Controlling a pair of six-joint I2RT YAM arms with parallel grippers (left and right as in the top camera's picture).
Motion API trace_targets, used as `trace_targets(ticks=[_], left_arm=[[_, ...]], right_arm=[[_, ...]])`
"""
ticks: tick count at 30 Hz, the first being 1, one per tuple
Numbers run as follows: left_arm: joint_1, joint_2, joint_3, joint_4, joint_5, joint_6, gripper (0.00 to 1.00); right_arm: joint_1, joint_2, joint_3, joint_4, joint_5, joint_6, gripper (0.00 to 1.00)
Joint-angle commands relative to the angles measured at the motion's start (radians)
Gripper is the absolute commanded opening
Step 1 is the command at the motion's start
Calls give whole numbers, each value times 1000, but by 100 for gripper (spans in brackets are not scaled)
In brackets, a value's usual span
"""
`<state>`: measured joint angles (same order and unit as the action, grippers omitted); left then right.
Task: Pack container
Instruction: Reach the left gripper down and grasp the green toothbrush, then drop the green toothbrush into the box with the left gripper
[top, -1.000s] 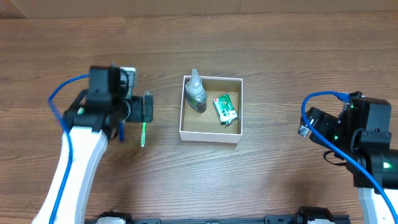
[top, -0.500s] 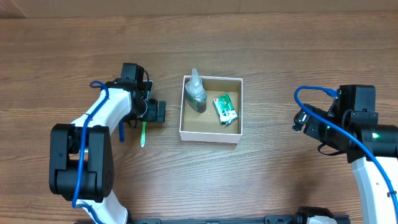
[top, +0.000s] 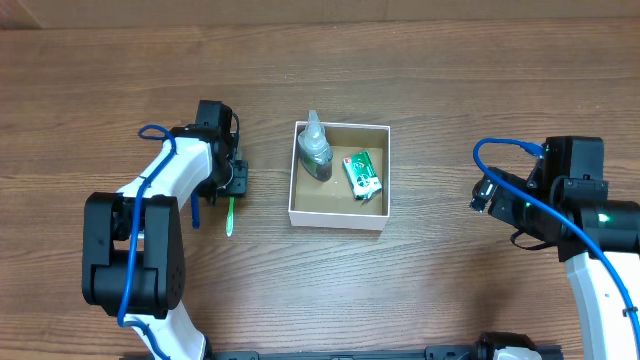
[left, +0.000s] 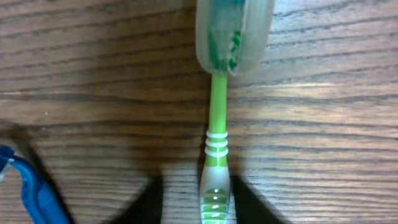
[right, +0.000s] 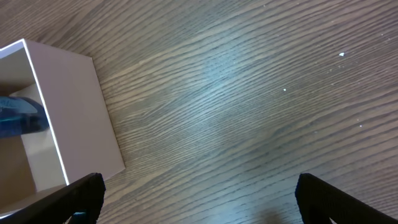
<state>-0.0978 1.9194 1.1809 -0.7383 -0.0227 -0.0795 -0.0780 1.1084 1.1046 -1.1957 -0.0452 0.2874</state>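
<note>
The container (top: 339, 214) is a white-walled box with a brown inside, at the table's middle. A grey bottle (top: 316, 152) and a green packet (top: 362, 172) lie in it. A green toothbrush (top: 230, 214) lies on the table left of the box. In the left wrist view its capped head (left: 233, 31) points away and its handle (left: 216, 186) runs between my left gripper's (left: 199, 204) fingers. The jaws are narrowed; the right finger (left: 249, 205) is close to the handle, the left finger (left: 149, 205) stands apart. My right gripper (right: 199, 199) is wide open over bare wood, right of the container's wall (right: 74, 118).
A blue toothbrush-like stick (top: 196, 212) lies just left of the green one, seen as a blue handle (left: 31, 190) in the left wrist view. The left arm (top: 150, 200) reaches in from the front left and the right arm (top: 590, 240) from the front right.
The left gripper has come down over the green toothbrush and its jaws have drawn in around the handle. The right arm shifted slightly and then held still.
</note>
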Motion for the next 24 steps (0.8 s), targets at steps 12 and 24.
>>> trace_targets(ticks=[12, 24], left_arm=[[-37, -20, 224, -199, -10, -11, 4], [-523, -328, 399, -192, -14, 49, 4]], right_arm=[[-2, -1, -2, 5, -2, -4, 100], [-2, -1, -2, 15, -2, -4, 100]])
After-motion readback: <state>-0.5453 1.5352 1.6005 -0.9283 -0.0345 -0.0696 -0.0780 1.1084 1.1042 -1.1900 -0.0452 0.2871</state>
